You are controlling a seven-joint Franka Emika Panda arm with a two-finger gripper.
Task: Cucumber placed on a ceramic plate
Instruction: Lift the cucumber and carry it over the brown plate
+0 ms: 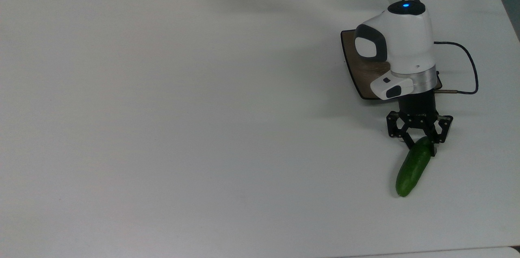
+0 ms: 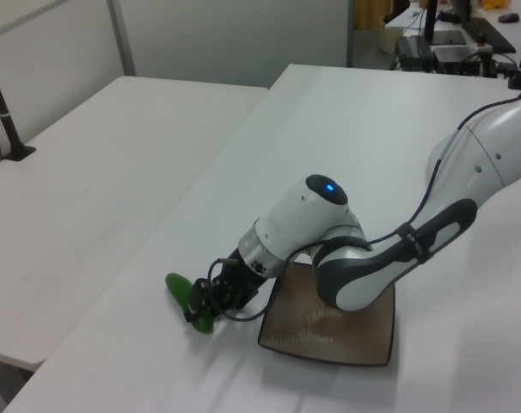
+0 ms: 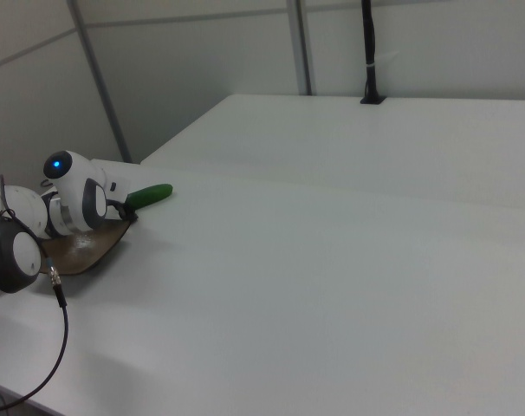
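One gripper (image 1: 420, 144) is low over the white table (image 1: 203, 107), its jaws narrowed onto one end of the cucumber (image 1: 412, 167), a finger on either side. From the jaws, the cucumber's free length extends away from the wrist and lies on the table surface. Behind the jaws, under the arm's wrist, sits the ceramic plate (image 2: 329, 331), apart from the cucumber, with nothing resting on it.
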